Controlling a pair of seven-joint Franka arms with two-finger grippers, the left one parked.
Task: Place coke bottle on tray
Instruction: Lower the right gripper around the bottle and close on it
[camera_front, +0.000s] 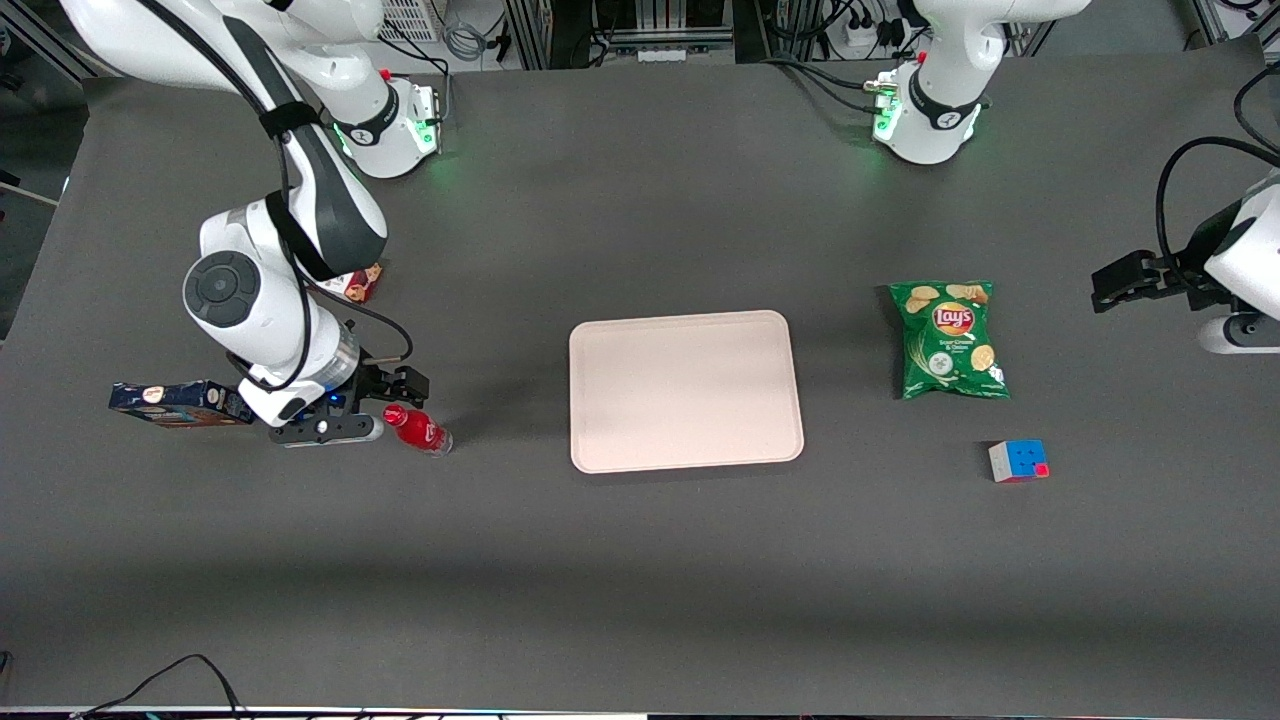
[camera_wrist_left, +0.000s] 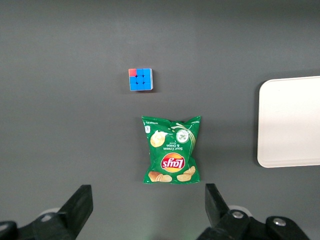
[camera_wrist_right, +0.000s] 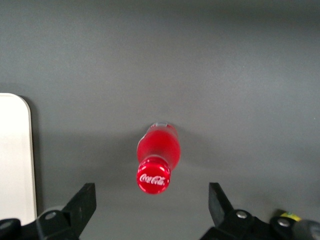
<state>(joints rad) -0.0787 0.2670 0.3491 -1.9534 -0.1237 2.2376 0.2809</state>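
Red-capped and red-labelled, the bottle (camera_front: 417, 429) stood on the dark desk (camera_front: 640, 580) toward the working arm's end in the front view, well apart from the tray (camera_front: 686, 391). The hand (camera_front: 385, 398) hung just beside the bottle, at its side away from the camera, nothing in its grip. A blue box (camera_front: 180, 403) lay close to the arm, with a red box (camera_front: 358, 284) partly hidden under it farther from the camera. Toward the parked arm's end lay a green chip bag (camera_front: 949, 340), and a cube (camera_front: 1018, 460) nearer the camera than the bag.

From the left wrist, the chip bag (camera_wrist_left: 171, 149), the cube (camera_wrist_left: 140, 79) and a corner of the tray (camera_wrist_left: 290, 120) showed on the desk.

From the right wrist, the bottle (camera_wrist_right: 156, 157) stood upright ahead of the spread fingers (camera_wrist_right: 80, 204) of the hand (camera_wrist_right: 150, 207), touching neither; the jaws were wide. An edge of the tray (camera_wrist_right: 15, 155) showed, apart from the bottle.
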